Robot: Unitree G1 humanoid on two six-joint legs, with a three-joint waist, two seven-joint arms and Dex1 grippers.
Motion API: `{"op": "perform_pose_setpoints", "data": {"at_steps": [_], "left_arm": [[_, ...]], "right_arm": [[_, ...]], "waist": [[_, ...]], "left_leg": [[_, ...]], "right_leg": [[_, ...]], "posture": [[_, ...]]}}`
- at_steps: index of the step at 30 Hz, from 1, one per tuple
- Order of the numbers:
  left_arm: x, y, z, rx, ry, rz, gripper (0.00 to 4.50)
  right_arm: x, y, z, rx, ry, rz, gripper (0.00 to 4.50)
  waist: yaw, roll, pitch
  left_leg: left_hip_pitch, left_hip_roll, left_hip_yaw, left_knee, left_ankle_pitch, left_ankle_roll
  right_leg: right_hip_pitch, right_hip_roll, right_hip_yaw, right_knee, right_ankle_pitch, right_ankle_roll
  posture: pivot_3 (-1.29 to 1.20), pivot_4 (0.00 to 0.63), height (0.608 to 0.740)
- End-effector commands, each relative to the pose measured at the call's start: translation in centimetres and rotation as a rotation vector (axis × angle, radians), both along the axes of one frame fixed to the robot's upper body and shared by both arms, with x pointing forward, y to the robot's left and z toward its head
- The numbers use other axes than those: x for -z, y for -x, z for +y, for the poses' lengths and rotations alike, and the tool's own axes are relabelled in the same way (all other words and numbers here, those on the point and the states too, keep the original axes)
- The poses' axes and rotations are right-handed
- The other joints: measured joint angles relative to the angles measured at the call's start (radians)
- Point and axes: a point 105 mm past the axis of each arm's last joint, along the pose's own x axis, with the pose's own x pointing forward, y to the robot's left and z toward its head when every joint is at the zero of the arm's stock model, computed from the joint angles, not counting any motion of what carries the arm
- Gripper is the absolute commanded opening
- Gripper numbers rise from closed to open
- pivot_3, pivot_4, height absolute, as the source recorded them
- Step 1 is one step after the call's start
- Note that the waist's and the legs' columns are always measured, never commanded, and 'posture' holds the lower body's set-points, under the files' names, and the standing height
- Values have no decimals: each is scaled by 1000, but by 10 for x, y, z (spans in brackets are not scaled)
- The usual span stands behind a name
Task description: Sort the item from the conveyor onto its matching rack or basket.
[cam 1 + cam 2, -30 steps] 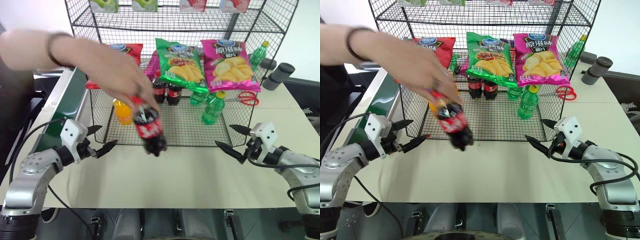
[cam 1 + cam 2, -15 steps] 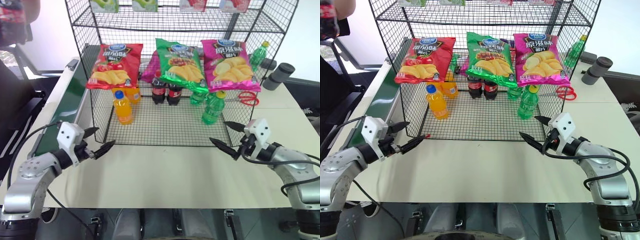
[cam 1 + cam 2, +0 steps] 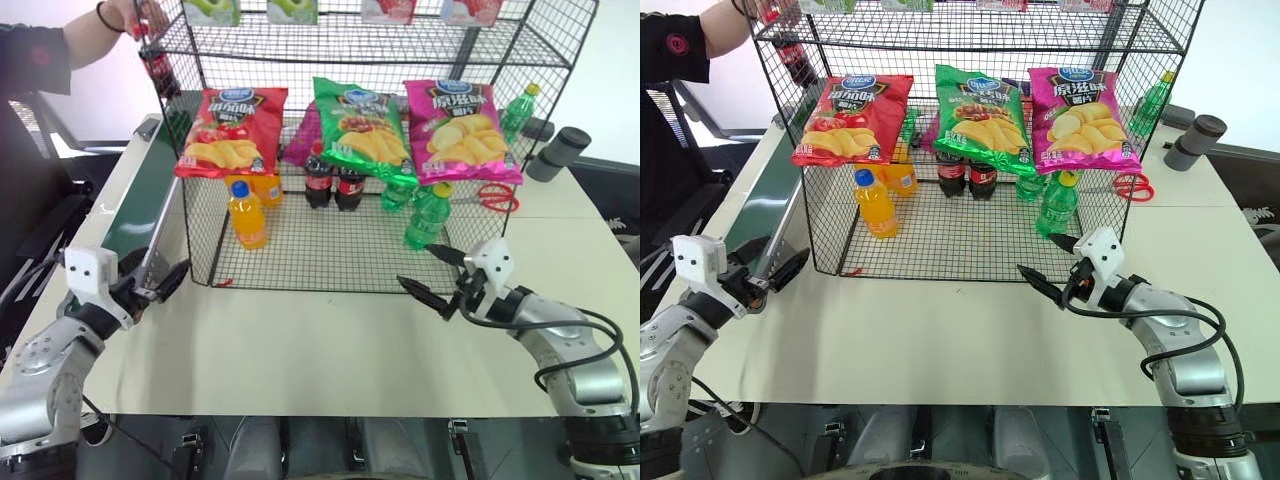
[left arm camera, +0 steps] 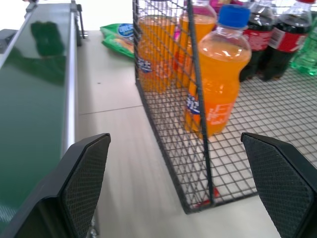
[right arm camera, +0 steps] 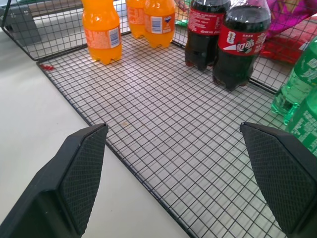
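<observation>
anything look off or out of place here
A person's hand holds a cola bottle in the air at the rack's upper left corner, not on the conveyor. Red scissors lie on the table right of the rack. Nothing looks spilled.

The pink chip bag (image 3: 1081,108) carries the Chinese characters 原滋味 near its top. Some of the print on the other bags and bottle labels is too small to read.

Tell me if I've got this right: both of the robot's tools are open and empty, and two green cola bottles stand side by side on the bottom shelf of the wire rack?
Not quite. The two cola bottles on the wire rack hold dark brown liquid with red labels; the right wrist view shows it. The rest holds: left tool and right tool are open and empty.
</observation>
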Motion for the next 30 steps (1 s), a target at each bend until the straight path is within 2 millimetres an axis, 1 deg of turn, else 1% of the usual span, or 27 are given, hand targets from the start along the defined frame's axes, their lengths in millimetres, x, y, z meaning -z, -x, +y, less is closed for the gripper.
{"op": "perform_pose_setpoints", "data": {"at_steps": [1, 4, 11, 15, 17, 20, 25, 30], "left_arm": [[-13, -3, 19, -120, -24, -88, 4500], [-17, -10, 33, -256, -13, -133, 4500], [-19, -16, 39, -388, 32, -191, 4500], [-14, -17, 40, -426, 22, -193, 4500], [-10, -17, 41, -452, 47, -192, 4500], [-7, -18, 39, -459, 53, -199, 4500], [1, -18, 40, -496, 61, -194, 4500], [2, -20, 44, -522, 64, -199, 4500]], "right_arm": [[-13, 0, 12, -29, -23, -54, 4439], [-12, -2, 18, -36, -39, -51, 4439], [-10, -4, 37, -58, -66, -54, 4439], [-9, -4, 45, -67, -71, -61, 4439], [-9, -5, 50, -63, -74, -66, 4439], [-7, -6, 56, -55, -63, -74, 4439], [-11, -6, 65, -58, -91, -85, 4439], [-15, -11, 65, -19, -101, -102, 4439]], "waist": [[-1, 0, 0], [0, 0, 0], [0, -1, -1], [-1, -1, -1], [-1, -1, -1], [0, -1, -1], [0, -1, -1], [-1, -2, -1]], "left_leg": [[0, 0, 0, 0, 0, 0], [0, 0, 0, 0, 0, 0], [0, 0, 0, 0, 0, 0], [0, 0, 0, 0, 0, 0], [0, 0, 0, 0, 0, 0], [0, 0, 0, 1, 0, 0], [0, 0, 0, 1, 0, 0], [0, 0, 0, 1, 0, 0]], "right_leg": [[0, 0, 0, 0, 0, 0], [0, 0, 0, 1, 0, 0], [0, -1, 0, 1, 0, 0], [0, -1, 0, 2, 0, 0], [0, -1, 0, 2, 0, 0], [0, -1, 0, 2, 0, 0], [0, -1, 0, 2, 0, 0], [0, -1, 0, 2, 0, 0]], "posture": [[0, 150, 740], [0, 150, 740], [0, 150, 740], [0, 150, 740], [0, 150, 740], [0, 150, 740], [0, 150, 740], [0, 150, 740]]}}
